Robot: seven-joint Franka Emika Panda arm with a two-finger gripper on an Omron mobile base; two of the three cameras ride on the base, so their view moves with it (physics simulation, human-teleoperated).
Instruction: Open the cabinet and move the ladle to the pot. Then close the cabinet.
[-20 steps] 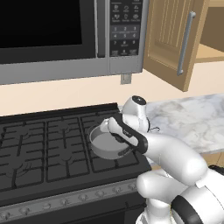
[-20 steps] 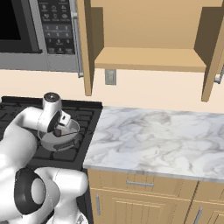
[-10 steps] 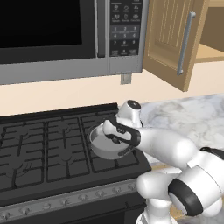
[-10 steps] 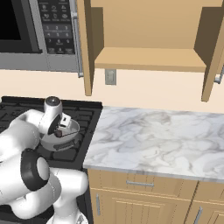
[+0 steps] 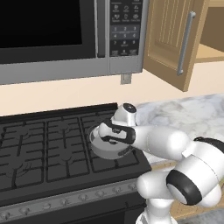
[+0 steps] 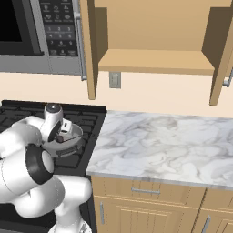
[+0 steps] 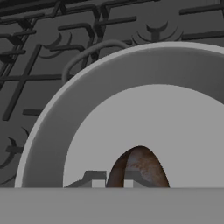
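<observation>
Hanging low over the stove (image 5: 43, 148), the gripper (image 7: 114, 183) has its jaws a little apart, and the brown bowl of the ladle (image 7: 139, 168) sits right at their tips above the pale floor of the pot (image 7: 52, 144). Whether the jaws truly pinch the ladle's handle cannot be told, since the handle itself shows only as a thin dark line over the pot. The pot (image 5: 100, 146) rests on the right front burner, close to the edge of the marble desk (image 6: 164, 145).

No brand or readable writing shows anywhere; the microwave (image 5: 52, 39) keypad carries small pale marks too blurred to read.

The hand view looks straight down into the pot and gives the ladle bowl's rusty-brown colour and the dark grates beyond the rim. The left base view shows the arm's wrist lying across the pot and one cabinet (image 5: 173, 39) door swung out, with its long silver bar handle. The right base view shows both cabinet (image 6: 154, 61) doors standing open and the bare wooden shelf inside, a wall outlet (image 6: 114, 80) below it, and the base cupboards (image 6: 145, 205) under the desk.
</observation>
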